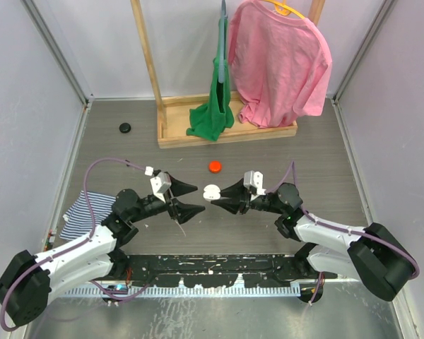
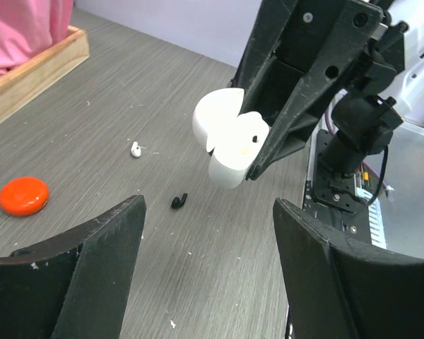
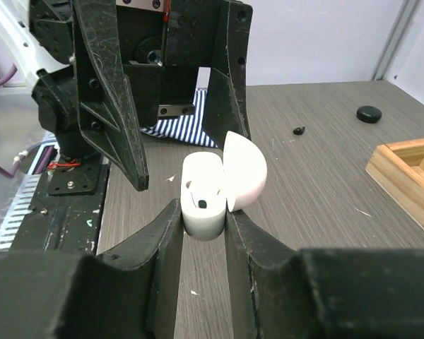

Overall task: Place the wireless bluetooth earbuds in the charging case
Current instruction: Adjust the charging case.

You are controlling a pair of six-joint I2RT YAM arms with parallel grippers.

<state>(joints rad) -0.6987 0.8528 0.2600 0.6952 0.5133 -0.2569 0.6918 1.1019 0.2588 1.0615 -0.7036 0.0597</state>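
Right gripper pinched narrow on the charging case, lid flipped open, body squeezed between my fingertips. Left gripper wide, holding nothing, case just ahead of its tips. White earbud lies on the table beyond my left finger. Risks: tiny earbud may skid when pinched; pushing it in may twist the case in my grip.

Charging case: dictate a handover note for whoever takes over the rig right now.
Right pincer: shut on the case, lid open, held above the table.
Left pincer: open, empty, facing the case.
One white earbud lies loose on the table, beyond the left pincer.
Done: case gripped and open.
Left: take the case from the right pincer. I cannot tell whether an earbud is already in the case.
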